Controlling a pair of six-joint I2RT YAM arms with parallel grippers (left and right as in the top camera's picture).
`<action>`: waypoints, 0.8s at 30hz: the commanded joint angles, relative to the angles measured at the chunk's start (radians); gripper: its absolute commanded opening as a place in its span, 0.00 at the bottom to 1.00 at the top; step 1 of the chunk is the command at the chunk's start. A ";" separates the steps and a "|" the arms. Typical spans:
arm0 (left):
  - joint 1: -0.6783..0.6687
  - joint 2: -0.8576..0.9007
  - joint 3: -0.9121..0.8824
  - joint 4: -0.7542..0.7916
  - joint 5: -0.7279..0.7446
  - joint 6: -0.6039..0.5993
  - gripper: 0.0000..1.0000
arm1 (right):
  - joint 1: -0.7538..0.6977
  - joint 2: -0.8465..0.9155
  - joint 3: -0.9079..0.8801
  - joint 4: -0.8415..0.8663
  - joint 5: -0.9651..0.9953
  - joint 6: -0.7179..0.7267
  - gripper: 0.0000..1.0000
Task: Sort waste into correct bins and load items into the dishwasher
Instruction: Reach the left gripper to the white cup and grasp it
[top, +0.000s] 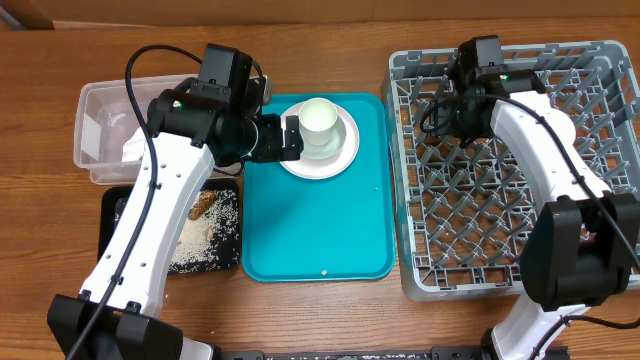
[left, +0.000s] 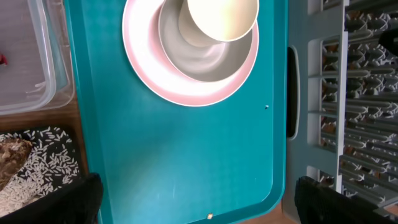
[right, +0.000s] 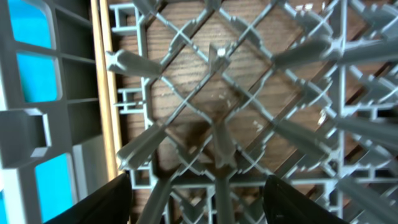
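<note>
A pale cup (top: 320, 121) stands in a grey bowl on a pink plate (top: 318, 165) at the top of the teal tray (top: 320, 230). The left wrist view shows the cup (left: 222, 17), the plate (left: 180, 87) and the tray (left: 186, 155) from above. My left gripper (top: 292, 137) is open and empty, just left of the plate; in the left wrist view (left: 198, 199) its fingers straddle the tray's near end. My right gripper (top: 452, 92) is open and empty over the top left part of the grey dishwasher rack (top: 520, 170), above its tines (right: 217, 124).
A clear plastic bin (top: 110, 130) with scraps sits at the far left. A black tray (top: 180, 235) with rice and food waste lies below it, also in the left wrist view (left: 31, 168). A crumb (top: 324, 271) lies on the teal tray's near rim.
</note>
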 joint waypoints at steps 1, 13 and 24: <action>0.000 -0.021 0.015 0.052 -0.013 0.018 1.00 | -0.006 -0.072 0.058 -0.021 -0.039 0.055 0.71; -0.022 0.087 0.015 0.260 -0.026 -0.202 0.57 | -0.022 -0.273 0.113 -0.130 -0.039 0.056 0.82; -0.028 0.335 0.015 0.441 -0.042 -0.265 0.47 | -0.022 -0.277 0.113 -0.210 -0.038 0.056 0.84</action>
